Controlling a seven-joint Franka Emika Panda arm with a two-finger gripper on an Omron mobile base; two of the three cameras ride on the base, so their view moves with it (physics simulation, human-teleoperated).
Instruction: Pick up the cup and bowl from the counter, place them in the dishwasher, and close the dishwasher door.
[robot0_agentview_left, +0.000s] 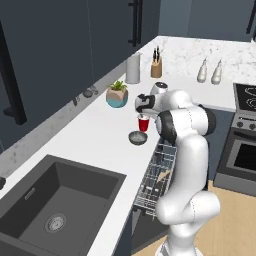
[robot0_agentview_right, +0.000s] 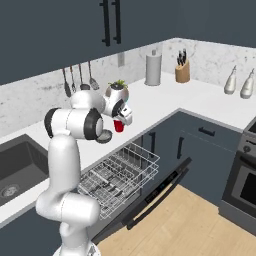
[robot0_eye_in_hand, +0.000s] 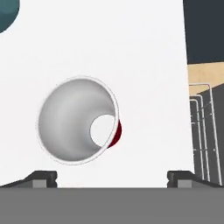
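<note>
I see the cup (robot0_eye_in_hand: 78, 120), red outside and pale inside, standing upright on the white counter (robot0_agentview_left: 95, 130), with the dark grey bowl (robot0_agentview_left: 138, 137) just beside it on the near side. The dishwasher (robot0_agentview_right: 150, 195) door hangs open and its wire rack (robot0_agentview_right: 117, 175) is pulled out. My gripper (robot0_eye_in_hand: 111, 177) hovers directly above the cup, fingers spread wide, holding nothing.

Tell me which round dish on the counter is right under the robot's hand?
The small red cup; the dark grey metal bowl sits beside it, nearer the sink.
</note>
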